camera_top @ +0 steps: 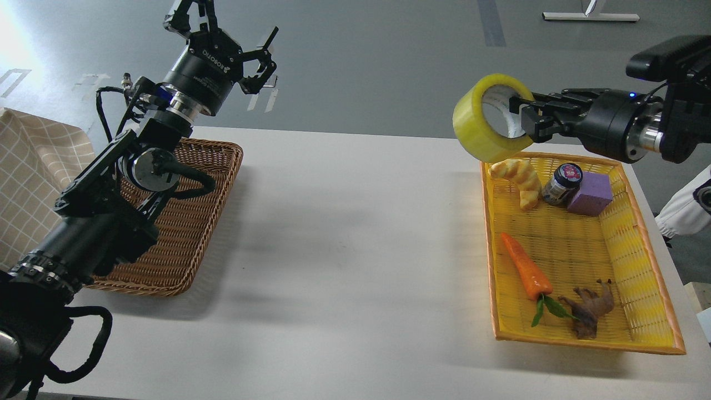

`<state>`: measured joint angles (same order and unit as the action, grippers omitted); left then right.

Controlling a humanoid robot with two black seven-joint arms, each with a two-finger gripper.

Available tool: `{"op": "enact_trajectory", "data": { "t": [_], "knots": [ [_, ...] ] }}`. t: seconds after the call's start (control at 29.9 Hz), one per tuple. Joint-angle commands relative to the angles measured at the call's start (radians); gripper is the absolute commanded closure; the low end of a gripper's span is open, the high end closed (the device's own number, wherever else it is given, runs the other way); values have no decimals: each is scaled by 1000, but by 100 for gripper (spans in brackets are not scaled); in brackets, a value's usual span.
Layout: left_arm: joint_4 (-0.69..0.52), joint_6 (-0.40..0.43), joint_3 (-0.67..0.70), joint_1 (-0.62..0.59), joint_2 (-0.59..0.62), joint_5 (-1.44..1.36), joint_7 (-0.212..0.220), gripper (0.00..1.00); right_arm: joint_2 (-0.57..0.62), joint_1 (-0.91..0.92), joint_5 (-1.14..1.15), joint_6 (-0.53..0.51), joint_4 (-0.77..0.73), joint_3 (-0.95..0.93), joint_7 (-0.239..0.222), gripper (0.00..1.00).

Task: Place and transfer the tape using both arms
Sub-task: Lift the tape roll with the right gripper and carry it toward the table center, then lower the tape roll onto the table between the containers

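The tape (482, 126), a wide yellowish roll with a pale core, hangs in the air above the far left corner of the yellow basket (633, 244). My right gripper (525, 119) is shut on the tape's rim, one finger reaching into the core. My right arm comes in from the upper right. My left gripper (222, 25) is open and empty, held high above the far end of the brown wicker basket (183, 244) at the left.
The yellow basket holds a croissant (519, 178), a dark-lidded jar (561, 183), a purple block (591, 193), a carrot (525, 266) and a brown toy animal (591, 305). A checked cloth (33, 178) lies at the far left. The white table (355, 233) spans between the baskets.
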<state>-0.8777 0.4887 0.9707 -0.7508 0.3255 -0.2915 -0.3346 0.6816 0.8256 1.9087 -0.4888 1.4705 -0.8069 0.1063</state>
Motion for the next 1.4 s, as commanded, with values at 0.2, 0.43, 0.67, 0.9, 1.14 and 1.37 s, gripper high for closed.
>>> {"op": "enact_trajectory", "data": {
  "t": [0.2,0.43,0.67,0.9,1.14,1.37],
  "knots": [
    [0,0,0,-10,-5,0,0,2,-256,132,49,0,-176,186,0,100],
    [0,0,2,-10,1,0,0,2,-402,133,93,0,-297,241,0,100],
    [0,0,5,-10,1,0,-1,2,-484,135,95,0,-366,307,0,100],
    [0,0,6,-10,0,0,-1,2,-537,133,108,0,-433,359,-2,100],
    [0,0,6,-12,-5,0,-1,2,-600,133,131,0,-507,370,-2,100],
    [-1,0,6,-10,-6,0,-1,2,-645,135,148,0,-553,413,-2,100]
  ]
}}
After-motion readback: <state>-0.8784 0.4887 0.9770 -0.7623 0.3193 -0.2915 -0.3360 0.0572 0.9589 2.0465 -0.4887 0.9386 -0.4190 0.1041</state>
